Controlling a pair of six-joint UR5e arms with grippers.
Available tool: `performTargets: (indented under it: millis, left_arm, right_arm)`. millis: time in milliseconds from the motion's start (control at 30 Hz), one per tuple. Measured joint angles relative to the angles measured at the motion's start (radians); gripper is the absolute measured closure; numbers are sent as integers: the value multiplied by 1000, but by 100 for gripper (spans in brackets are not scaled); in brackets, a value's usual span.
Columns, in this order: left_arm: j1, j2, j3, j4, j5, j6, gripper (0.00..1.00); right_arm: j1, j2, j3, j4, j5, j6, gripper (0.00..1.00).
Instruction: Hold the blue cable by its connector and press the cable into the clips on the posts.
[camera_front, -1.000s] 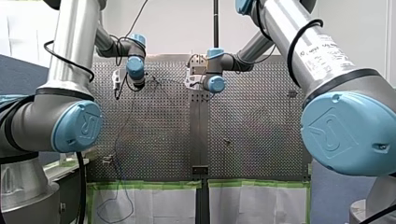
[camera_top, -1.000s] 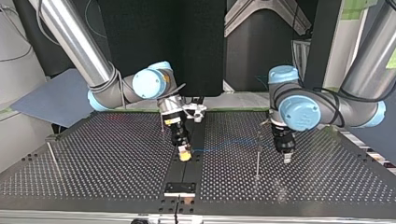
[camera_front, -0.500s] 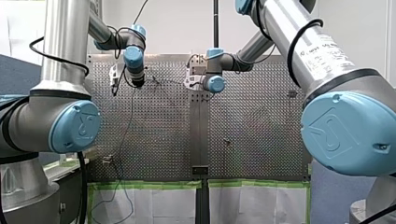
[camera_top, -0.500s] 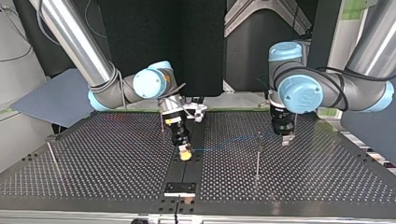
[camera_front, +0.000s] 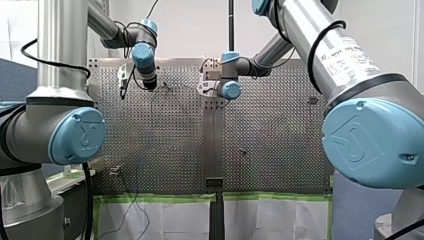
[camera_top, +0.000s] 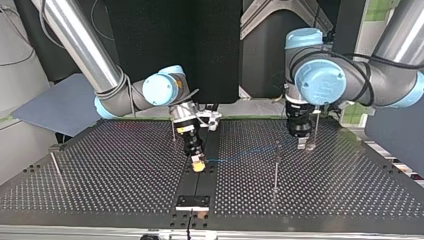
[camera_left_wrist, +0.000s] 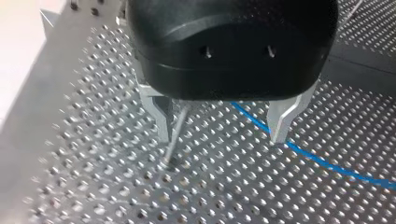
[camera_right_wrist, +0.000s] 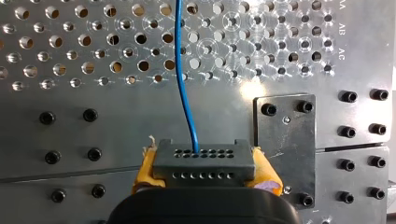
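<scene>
Blue cable runs straight out of a black connector, which my right gripper pinches from both sides with its yellow-padded fingers, just above the perforated surface. In the top view this gripper hangs over the dark centre strip of the surface. From it the cable leads away toward 3 o'clock, rising slightly, to the upper end of a thin post; whether it sits in a clip there I cannot tell. At about 2 o'clock from that post, my left gripper points down close to the surface, with a second post just beside it. The left wrist view shows this gripper with its metal fingers spread wide and holding nothing. The slim post stands between them, close against one finger, and the cable passes just beside the other finger and runs on across the holes. Two more posts show in the top view, one at 11 o'clock from the connector and one far out toward 9 o'clock.
</scene>
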Motion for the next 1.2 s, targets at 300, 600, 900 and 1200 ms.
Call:
performTargets:
  millis: [300,600,900,1200]
  left_arm:
    - [-21,14,-1,6,12,7,0]
    - [-40,15,-1,7,14,10,0]
    - [-56,15,-1,6,10,8,0]
    - [-63,15,-1,6,11,7,0]
  right_arm:
    - [0,-1,0,0,0,-1,100]
    - [1,0,0,0,0,-1,100]
    - [2,0,0,0,0,0,100]
    - [2,0,0,0,-1,2,100]
